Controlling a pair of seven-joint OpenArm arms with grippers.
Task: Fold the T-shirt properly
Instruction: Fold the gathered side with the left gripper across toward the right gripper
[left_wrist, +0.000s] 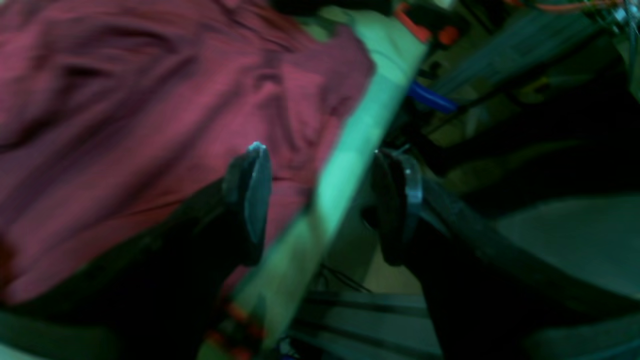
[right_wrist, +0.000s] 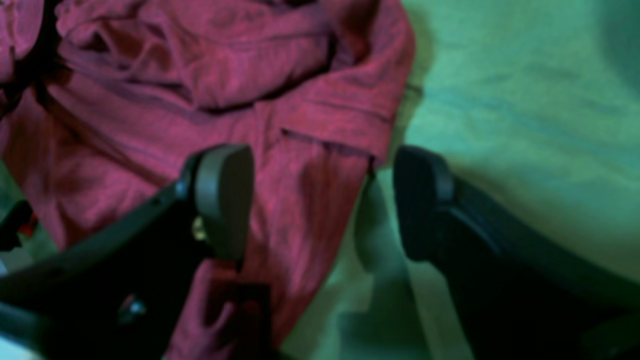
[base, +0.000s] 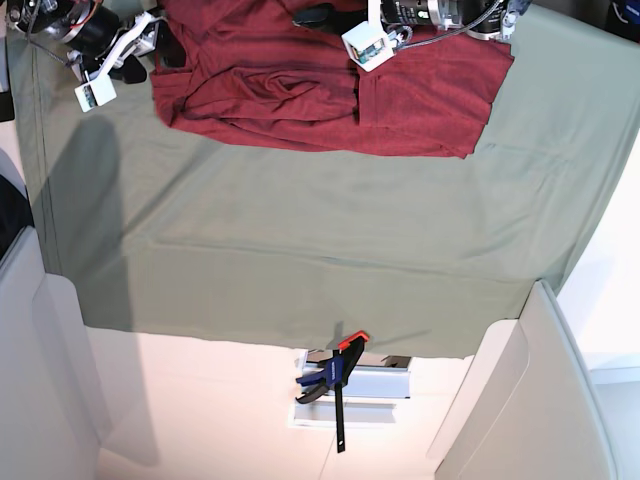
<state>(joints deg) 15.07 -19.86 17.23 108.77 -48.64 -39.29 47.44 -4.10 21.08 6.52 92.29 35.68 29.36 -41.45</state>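
Note:
The maroon T-shirt lies crumpled and partly folded at the far edge of the table. In the base view my left gripper is over the shirt's far middle and my right gripper is at its left edge. In the left wrist view the left gripper is open and empty. One of its fingers is over the shirt, the other is past the table edge. In the right wrist view the right gripper is open and empty, straddling the shirt's edge near a sleeve hem.
A sage-green cloth covers the whole table and hangs over its edges. It also shows in the right wrist view. A blue and orange clamp grips the near edge. Orange clamp parts and cables sit beyond the far edge.

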